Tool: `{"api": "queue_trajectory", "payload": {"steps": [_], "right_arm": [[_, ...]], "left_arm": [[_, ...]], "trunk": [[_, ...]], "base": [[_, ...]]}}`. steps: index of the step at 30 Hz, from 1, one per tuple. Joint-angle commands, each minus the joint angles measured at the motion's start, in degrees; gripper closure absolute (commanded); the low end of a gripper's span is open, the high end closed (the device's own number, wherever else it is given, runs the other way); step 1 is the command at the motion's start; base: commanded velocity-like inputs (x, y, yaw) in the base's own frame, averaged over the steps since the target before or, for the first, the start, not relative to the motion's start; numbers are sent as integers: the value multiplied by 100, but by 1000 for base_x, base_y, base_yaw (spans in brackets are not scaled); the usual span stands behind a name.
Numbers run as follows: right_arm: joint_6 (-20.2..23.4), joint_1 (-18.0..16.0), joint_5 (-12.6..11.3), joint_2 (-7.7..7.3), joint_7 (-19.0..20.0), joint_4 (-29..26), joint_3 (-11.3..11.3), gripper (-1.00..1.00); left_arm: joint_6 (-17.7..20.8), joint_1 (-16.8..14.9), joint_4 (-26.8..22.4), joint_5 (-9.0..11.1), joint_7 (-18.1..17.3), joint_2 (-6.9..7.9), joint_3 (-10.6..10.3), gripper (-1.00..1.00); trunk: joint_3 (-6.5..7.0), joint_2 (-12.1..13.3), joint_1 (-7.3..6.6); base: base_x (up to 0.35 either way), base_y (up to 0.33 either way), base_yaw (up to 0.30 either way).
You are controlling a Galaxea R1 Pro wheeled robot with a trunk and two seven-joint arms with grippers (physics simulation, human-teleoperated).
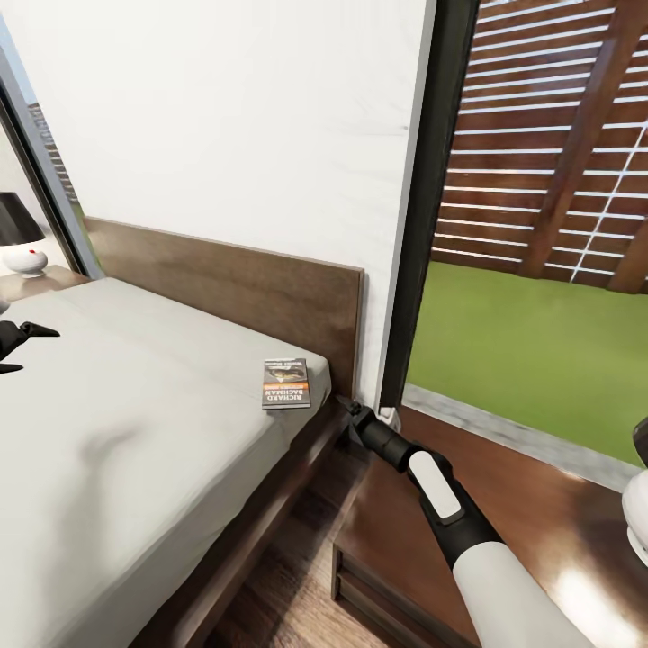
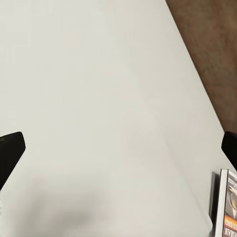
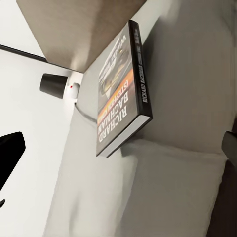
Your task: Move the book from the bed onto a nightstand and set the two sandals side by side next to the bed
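The book [image 1: 286, 383], dark with an orange band, lies flat on the bed's pale grey mattress [image 1: 135, 432], near the corner by the headboard [image 1: 234, 283]. My right gripper [image 1: 353, 417] hovers just off that corner, beside the bed frame. In the right wrist view the book [image 3: 121, 94] lies ahead of the open right gripper [image 3: 118, 153], whose fingertips [image 3: 10, 158] are spread wide with nothing between them. My left gripper [image 1: 16, 349] hangs open over the mattress at the far left. The left wrist view catches the book's edge [image 2: 227, 210]. The two sandals are out of view.
One dark-brown nightstand [image 1: 522, 504] stands under my right arm, with a white lamp base [image 1: 637, 508] at its right edge. Another nightstand [image 1: 36, 281] with a black-shaded lamp [image 1: 18, 236] sits beyond the bed. A dark-framed window [image 1: 432, 207] rises behind the corner. Wood floor [image 1: 288, 594] runs between bed and nightstand.
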Motion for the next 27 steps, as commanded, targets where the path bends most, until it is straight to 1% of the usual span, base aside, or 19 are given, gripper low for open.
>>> {"api": "queue_trajectory", "payload": {"steps": [1, 19, 22, 27], "right_arm": [[22, -3, -30, 1, -11, 1, -3, -100], [4, -4, -35, 1, -62, 1, 3, -100], [-7, -3, -40, 1, -63, 1, 0, -100], [-16, -3, -56, 1, -63, 1, -2, -100]], "left_arm": [[0, -6, 2, -23, -54, 9, -47, -100], [0, -6, 6, -25, -54, 11, -47, -100], [0, -6, 6, -25, -54, 13, -47, -100], [0, -7, 5, -27, -56, 38, -47, -100]], "trunk": [[-6, -2, -1], [-6, -2, -1], [-6, -2, -1], [-6, -2, -1]], "base": [[0, 0, 0], [0, 0, 3], [0, 0, 84], [0, 0, 189]]}}
